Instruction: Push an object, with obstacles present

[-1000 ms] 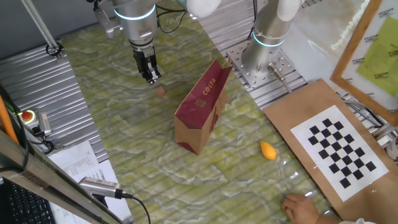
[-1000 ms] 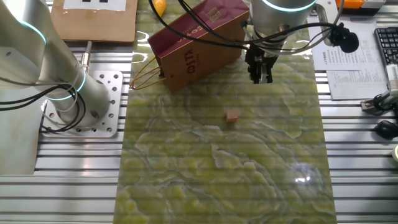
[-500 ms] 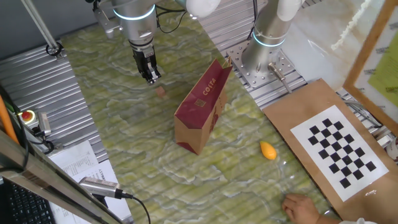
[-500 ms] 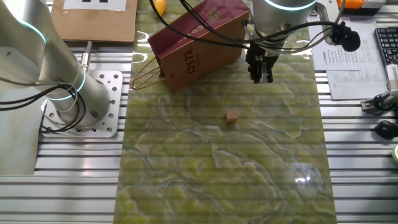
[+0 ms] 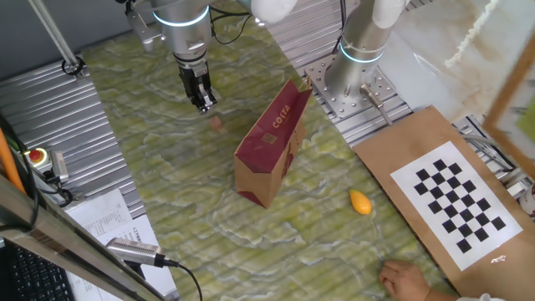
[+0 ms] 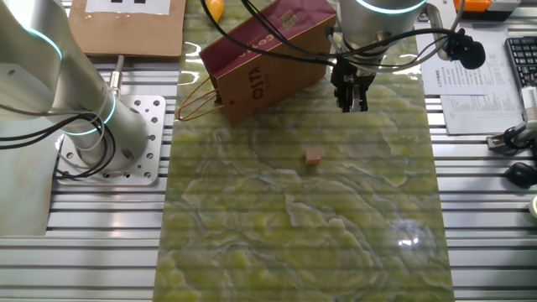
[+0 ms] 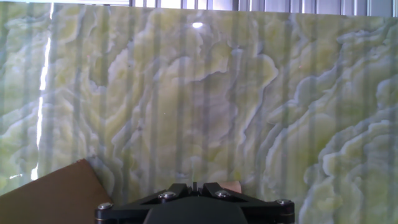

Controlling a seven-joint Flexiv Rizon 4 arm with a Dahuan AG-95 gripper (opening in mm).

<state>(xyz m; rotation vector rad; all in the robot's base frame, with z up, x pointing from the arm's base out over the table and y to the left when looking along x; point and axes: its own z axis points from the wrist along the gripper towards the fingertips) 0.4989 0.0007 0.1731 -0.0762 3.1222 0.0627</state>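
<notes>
While the gripper (image 6: 351, 104) hangs with jaws closed on nothing, the pinkish-tan lump (image 6: 314, 156) lies apart below them on open green desk (image 6: 336, 243), the COSTA paper bag (image 6: 267, 59) just beside the jaws, the orange oval piece (image 5: 360, 201) beyond that bag

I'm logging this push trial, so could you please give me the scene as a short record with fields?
surface: green marbled mat
object to push: tiny pinkish-tan lump, loose on the mat
obstacle: brown COSTA paper bag, tilted
claw: claw shut, empty, apart from the lump, beside the bag
other item: orange oval piece, beyond the bag
contact: none yet
</notes>
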